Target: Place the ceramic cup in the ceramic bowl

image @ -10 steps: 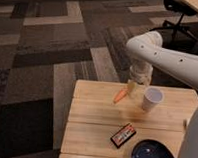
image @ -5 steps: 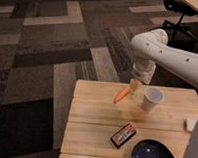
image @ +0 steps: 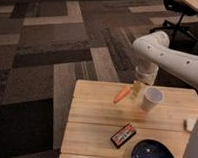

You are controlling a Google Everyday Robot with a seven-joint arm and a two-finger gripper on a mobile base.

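The ceramic cup [image: 152,99] is white and stands upright on the wooden table [image: 95,118], near its far right side. The ceramic bowl [image: 153,154] is dark navy and sits at the table's near edge, partly cut off by the frame bottom. My gripper [image: 138,89] hangs from the white arm [image: 169,54] and sits well above the table, just left of the cup, between it and an orange carrot [image: 121,94]. It holds nothing that I can see.
A black-and-red packet [image: 123,135] lies left of the bowl. A small white object [image: 190,124] sits at the table's right edge. Patterned carpet surrounds the table, and an office chair [image: 183,13] stands at the far right.
The arm's upper part has shifted slightly and the gripper has moved a little beside the cup. The cup, carrot, packet and bowl have not moved.
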